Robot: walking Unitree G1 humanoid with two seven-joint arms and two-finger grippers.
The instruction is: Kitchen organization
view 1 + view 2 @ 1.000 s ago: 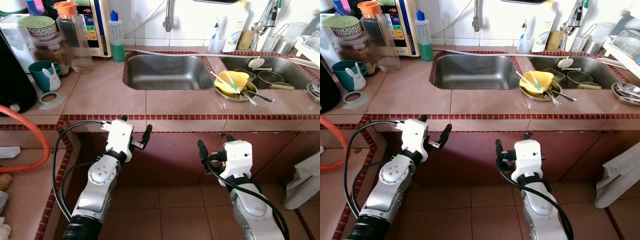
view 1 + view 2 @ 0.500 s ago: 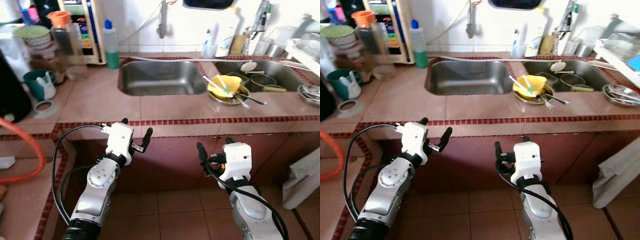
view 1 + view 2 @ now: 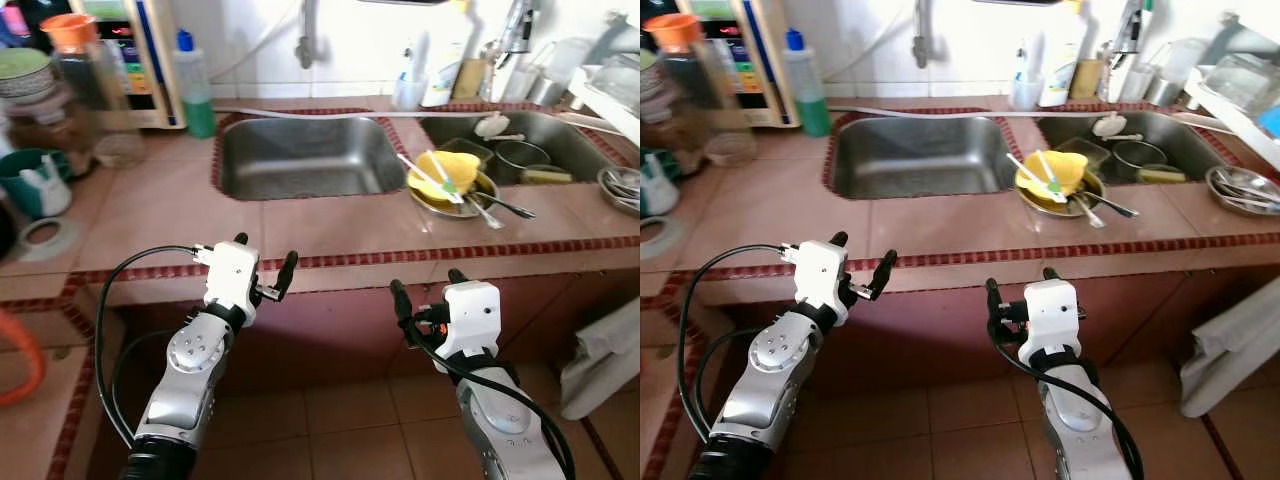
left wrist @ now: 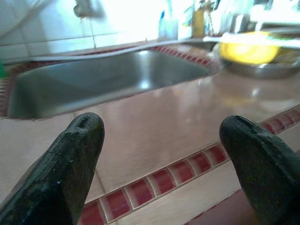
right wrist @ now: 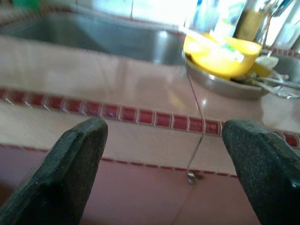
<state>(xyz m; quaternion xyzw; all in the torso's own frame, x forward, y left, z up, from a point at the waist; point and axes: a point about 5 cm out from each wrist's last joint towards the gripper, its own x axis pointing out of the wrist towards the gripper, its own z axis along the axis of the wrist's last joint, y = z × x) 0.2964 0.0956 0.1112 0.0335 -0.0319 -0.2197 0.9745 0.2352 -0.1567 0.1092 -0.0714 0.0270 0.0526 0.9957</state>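
Yellow bowl (image 3: 447, 170) w/ utensils sits on steel plate (image 3: 478, 196), just right of empty sink (image 3: 305, 155). Likely light, slick plastic; grab rim. Left gripper (image 3: 262, 276) & right gripper (image 3: 427, 291) both spread, empty, in front of the sink's counter edge.

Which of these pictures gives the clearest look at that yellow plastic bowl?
The left eye view: the yellow plastic bowl sits whole and sharp on its metal plate. The right wrist view shows it closer but blurrier; the left wrist view, a yellow smear.

Pretty bright overall, daylight coming in from behind the sink (image 3: 300, 155), so the white wall tiles (image 4: 136, 18) blow out in both wrist views. Head views are soft, smeary toward the left edge. Under the counter edge (image 3: 340, 262) it's shadowed. Wrist-view fingers (image 4: 65, 173) are in focus.
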